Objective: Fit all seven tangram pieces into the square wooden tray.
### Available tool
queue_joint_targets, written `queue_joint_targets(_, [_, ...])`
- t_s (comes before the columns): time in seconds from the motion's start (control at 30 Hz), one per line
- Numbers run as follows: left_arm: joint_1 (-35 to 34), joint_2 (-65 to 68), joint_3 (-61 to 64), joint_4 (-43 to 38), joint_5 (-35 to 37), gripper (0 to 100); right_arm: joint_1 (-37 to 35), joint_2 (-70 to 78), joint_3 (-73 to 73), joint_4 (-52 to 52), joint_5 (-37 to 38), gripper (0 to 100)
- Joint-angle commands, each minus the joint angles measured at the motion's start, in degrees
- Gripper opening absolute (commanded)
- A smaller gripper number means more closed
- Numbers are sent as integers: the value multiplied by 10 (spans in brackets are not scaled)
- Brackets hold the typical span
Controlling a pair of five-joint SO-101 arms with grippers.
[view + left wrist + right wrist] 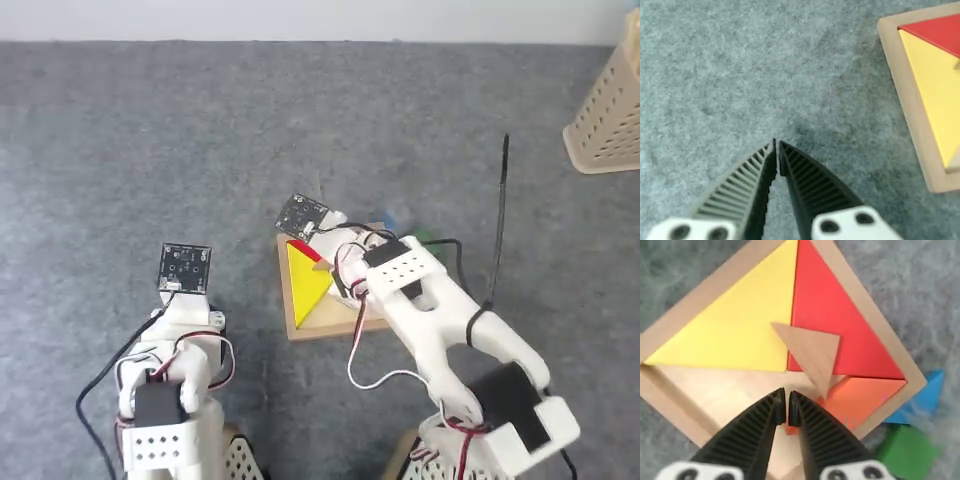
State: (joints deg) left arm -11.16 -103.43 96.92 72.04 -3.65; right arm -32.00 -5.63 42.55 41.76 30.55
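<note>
Tray (705, 297) holds yellow triangle (740, 325), red triangle (840, 315) and orange piece (860, 397); small wooden triangle (812, 352) lies atop the red. Right gripper (786, 392) closed, empty, above the tray. Left gripper (776, 145) closed over carpet at tray's 9 o'clock. Blue piece (922, 400) and green piece (905, 452) outside at 1 o'clock.

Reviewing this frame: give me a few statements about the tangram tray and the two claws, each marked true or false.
1. The yellow triangle lies inside the wooden tray. True.
2. The blue piece sits in the tray. False: it lies on the carpet outside the tray, next to the green piece.
3. The left claw grips a piece. False: it is shut on nothing, over bare carpet.
4. The right claw is over the tray. True.
5. The red triangle lies on the carpet. False: it is in the tray, edge to edge with the yellow one.
</note>
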Motion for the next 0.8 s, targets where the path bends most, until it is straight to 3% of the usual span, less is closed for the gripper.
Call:
queue_joint_targets(0.0, [0,-11,-4,4,-3,12,32,-4,-47,-12,-20,6])
queue_joint_targets(0.47, [0,-11,-4,4,-3,12,44,-22,-87,1,-75,7])
queue_joint_targets(0.6, [0,-11,-4,4,-3,12,5,-65,-78,78,-41,7])
queue_joint_targets(0.77, [0,-11,-4,4,-3,12,-37,-57,-33,48,-18,7])
